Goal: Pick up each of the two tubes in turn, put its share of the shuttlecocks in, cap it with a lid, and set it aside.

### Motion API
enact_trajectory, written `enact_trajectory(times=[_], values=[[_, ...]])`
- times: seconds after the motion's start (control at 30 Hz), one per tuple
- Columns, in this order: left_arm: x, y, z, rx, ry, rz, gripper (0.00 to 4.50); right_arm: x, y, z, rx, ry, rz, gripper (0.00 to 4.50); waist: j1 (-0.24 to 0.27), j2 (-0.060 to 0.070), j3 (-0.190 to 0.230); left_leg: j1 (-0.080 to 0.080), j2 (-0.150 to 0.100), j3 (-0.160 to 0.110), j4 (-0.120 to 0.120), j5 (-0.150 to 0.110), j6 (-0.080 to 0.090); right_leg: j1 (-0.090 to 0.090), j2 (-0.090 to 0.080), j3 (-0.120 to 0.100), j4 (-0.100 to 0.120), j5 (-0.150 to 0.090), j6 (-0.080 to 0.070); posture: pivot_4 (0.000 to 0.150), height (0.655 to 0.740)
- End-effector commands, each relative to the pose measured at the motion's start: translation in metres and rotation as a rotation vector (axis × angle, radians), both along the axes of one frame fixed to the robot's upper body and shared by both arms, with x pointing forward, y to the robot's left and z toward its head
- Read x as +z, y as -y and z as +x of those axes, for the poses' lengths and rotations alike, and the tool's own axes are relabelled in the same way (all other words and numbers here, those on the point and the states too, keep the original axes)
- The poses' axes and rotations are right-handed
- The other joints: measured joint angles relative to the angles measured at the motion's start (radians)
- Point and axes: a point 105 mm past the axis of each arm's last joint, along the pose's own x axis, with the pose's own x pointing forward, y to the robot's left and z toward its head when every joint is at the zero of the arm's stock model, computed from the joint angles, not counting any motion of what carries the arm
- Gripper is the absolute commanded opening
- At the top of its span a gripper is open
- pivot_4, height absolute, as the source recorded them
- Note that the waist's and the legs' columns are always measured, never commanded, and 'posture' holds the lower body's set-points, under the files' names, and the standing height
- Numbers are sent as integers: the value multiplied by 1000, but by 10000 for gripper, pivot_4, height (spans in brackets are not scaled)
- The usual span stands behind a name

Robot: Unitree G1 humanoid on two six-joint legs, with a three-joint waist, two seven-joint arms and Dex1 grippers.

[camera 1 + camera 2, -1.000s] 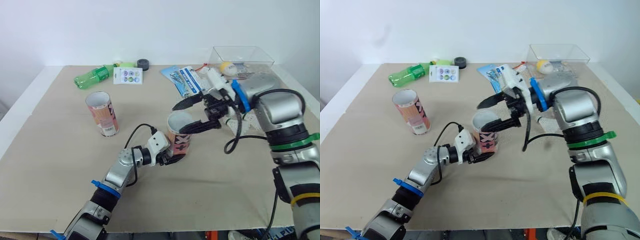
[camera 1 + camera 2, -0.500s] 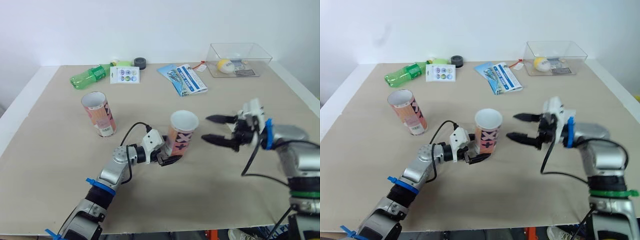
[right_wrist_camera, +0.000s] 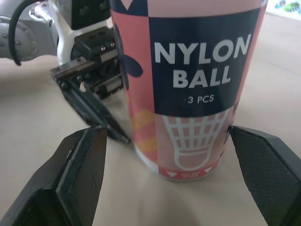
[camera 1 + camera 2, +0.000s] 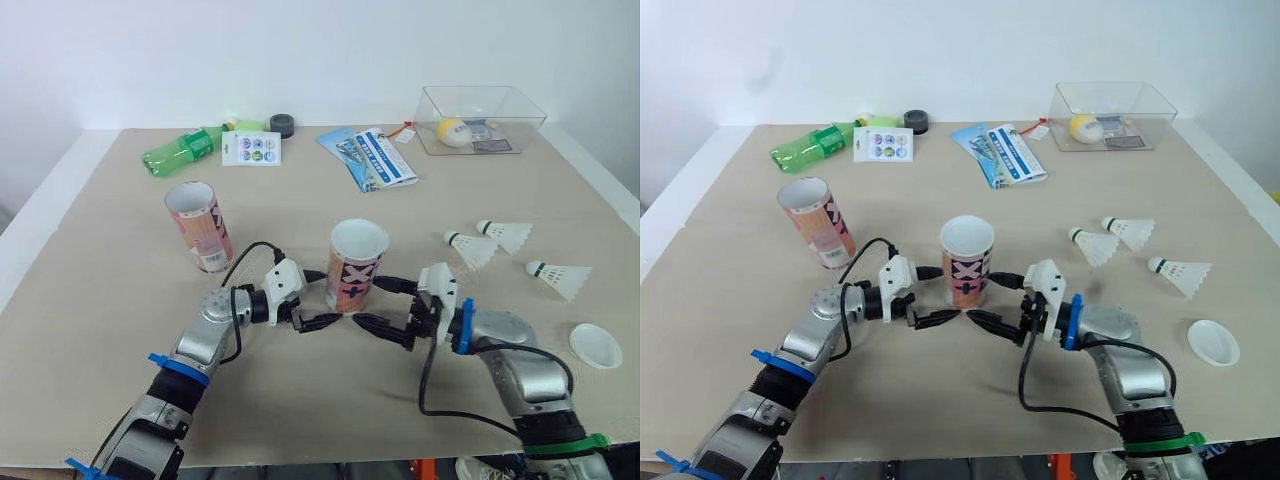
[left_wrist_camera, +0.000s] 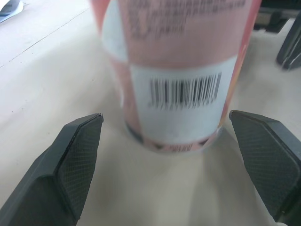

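Nearest the robot, on the side of the centre tube (image 4: 357, 265) facing it, the left gripper (image 4: 332, 296) and right gripper (image 4: 367, 302) are reaching in low, one from each side.

- Left gripper: fingers are spread wide and released, and are bracketing the tube's base. The wrist view is showing a gap on both sides, and nothing is being held.
- Right gripper: fingers are likewise parted and empty, with the tube's printed side between them.
- Centre tube: is standing on the table (image 4: 120, 250) with its long axis vertical and its open mouth pointing up.
- Lid (image 4: 595, 345): white, is lying flat well to the right of the tube and slightly nearer the robot.
- Shuttlecocks, three (image 4: 472, 248) (image 4: 505, 234) (image 4: 560, 277): are lying on their sides to the right of the tube, cork heads pointing toward it and skirts away.
- Second tube (image 4: 203, 225): is standing to the left of the centre tube and a little farther off, mouth up, leaning slightly.
- Beyond the tube: a booklet (image 4: 370, 158) is lying flat. Far left are a sticker card (image 4: 251, 148), a green bottle (image 4: 185, 152) lying on its side and a black roll (image 4: 282, 125). Far right, a clear box (image 4: 480, 118) is holding a yellow ball (image 4: 452, 131).
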Motion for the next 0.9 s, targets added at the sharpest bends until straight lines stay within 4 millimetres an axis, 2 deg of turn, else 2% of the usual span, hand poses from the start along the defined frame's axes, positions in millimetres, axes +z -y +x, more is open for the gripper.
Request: enact_trajectory(times=[0.03, 0.23, 0.5, 0.9], values=[[3, -7, -5, -1, 14, -10, 44619, 5, -7, 3, 1, 53, 7, 45000, 1, 0, 0, 0, 0, 0, 0, 0, 0, 0, 0, 0, 0, 0, 0, 1500, 7400], [4, -14, -16, -12, 0, -24, 44619, -5, -16, 4, 15, 63, -13, 45000, 1, 0, 0, 0, 1, 0, 0, 0, 0, 0, 1, -1, 0, 0, -1, 1500, 7400], [0, -24, -22, 2, -17, -8, 44619, -6, -26, 8, 31, 75, -3, 45000, 1, -1, 0, 0, 1, 0, 0, 0, 0, 0, 1, 0, 0, 0, -1, 1500, 7400], [-1, -19, -25, -5, -21, -16, 44619, -6, -33, 15, 90, 75, -14, 45000, 1, -1, 0, 0, 1, 0, 0, 0, 0, 0, 1, -1, 0, 0, -1, 1500, 7400]])
